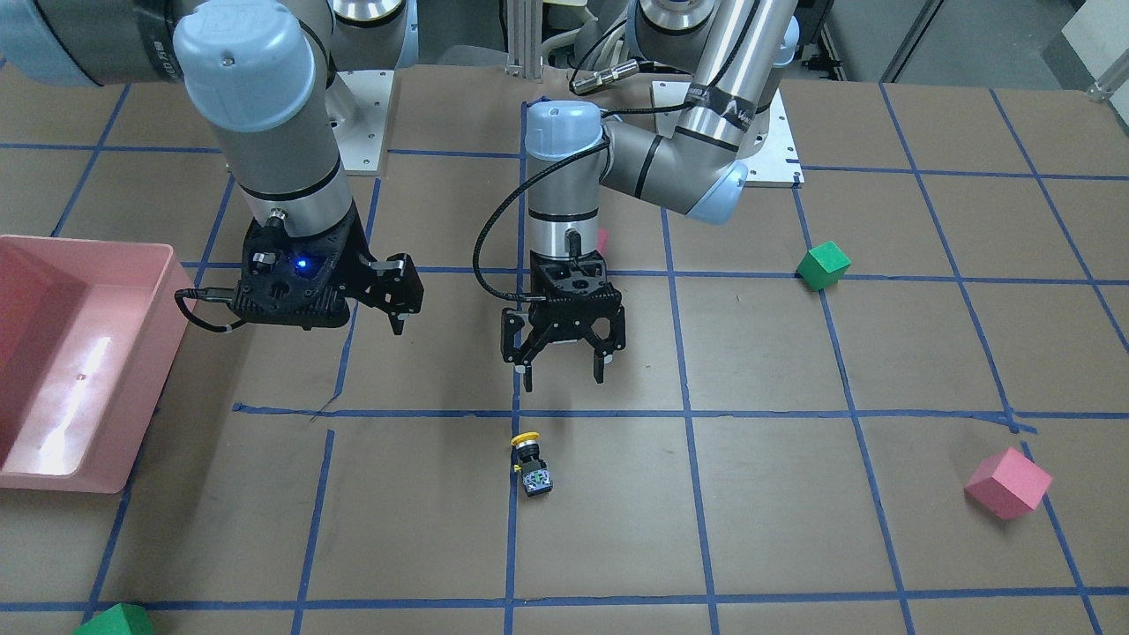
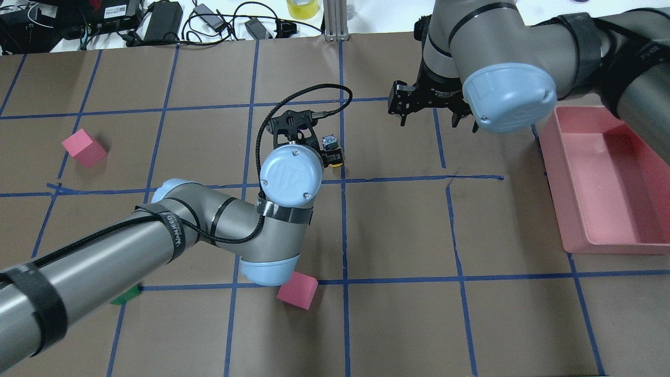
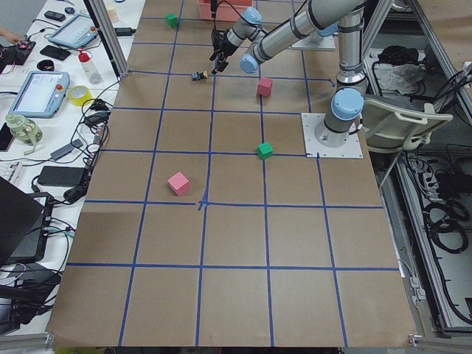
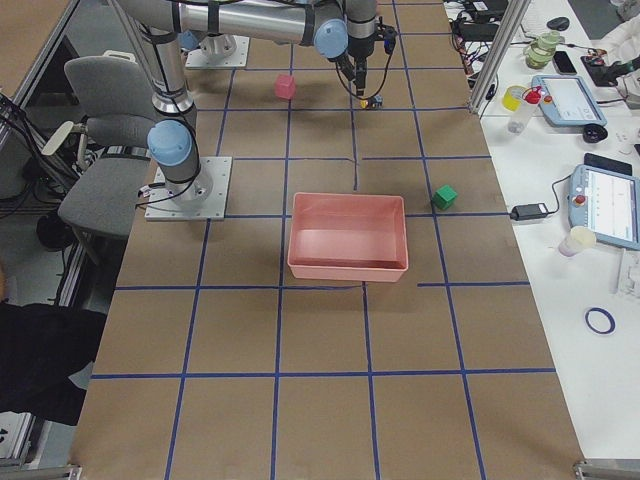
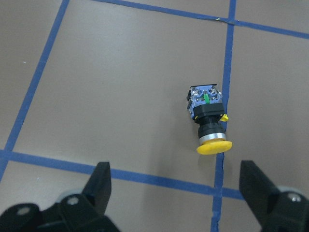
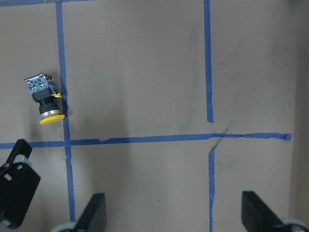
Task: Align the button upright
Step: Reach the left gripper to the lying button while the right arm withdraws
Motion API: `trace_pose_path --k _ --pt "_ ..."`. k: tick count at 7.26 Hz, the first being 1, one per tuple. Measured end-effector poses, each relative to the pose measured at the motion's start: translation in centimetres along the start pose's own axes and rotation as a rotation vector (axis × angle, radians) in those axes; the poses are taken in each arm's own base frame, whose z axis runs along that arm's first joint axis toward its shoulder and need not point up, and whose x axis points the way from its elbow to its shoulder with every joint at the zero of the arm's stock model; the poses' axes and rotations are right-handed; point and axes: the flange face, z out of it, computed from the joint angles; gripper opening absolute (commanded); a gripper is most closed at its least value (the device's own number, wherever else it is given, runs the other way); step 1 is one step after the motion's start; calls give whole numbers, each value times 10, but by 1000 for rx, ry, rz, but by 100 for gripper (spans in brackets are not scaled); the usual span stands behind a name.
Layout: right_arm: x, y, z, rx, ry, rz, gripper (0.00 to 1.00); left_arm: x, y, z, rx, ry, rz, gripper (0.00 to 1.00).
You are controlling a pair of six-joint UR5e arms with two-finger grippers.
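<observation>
The approach looks to be the step in hand: the button [image 1: 532, 463] lies on its side midway along the desk, toward the operators' edge, with the left gripper [image 1: 563, 381] hovering spread just short of it. It likely must next descend astride the button, clamp it, and tip it cap-up.

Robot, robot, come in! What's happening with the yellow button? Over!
Left gripper open, hovering by button. Right gripper open, off aside. Button on its side, untouched. Nothing blocking.
</observation>
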Motion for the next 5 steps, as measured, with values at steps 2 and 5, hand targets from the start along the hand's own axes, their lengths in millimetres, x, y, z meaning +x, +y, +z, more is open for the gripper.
trace_pose_path --k 2,5 --pt "6 4 -5 -24 -13 -45 100 35 14 26 67 -31 35 94" --pt "26 9 -14 -66 -15 -116 100 43 39 52 142 -4 27 94"
